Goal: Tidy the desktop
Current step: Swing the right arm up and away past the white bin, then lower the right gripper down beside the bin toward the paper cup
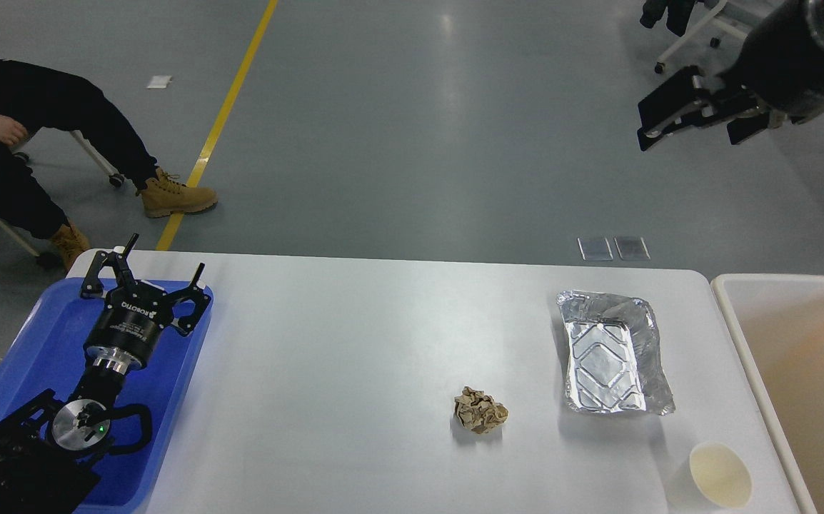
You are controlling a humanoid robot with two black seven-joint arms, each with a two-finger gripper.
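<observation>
The white desktop (355,343) carries a crumpled brown paper ball (480,410) at centre right. An empty foil tray (612,353) lies to its right, and a small cream paper cup (720,473) stands near the front right corner. My left gripper (156,263) is open and empty, resting over the blue tray (41,335) at the left. My right gripper (690,132) is open and empty. It is held high at the top right, far from the objects on the desktop.
A cream-coloured bin (740,343) stands against the desktop's right edge. A seated person's legs and tan boots (173,200) are beyond the far left corner. Office chairs (697,28) stand at the top right, and a yellow floor line (226,107) runs past the desktop.
</observation>
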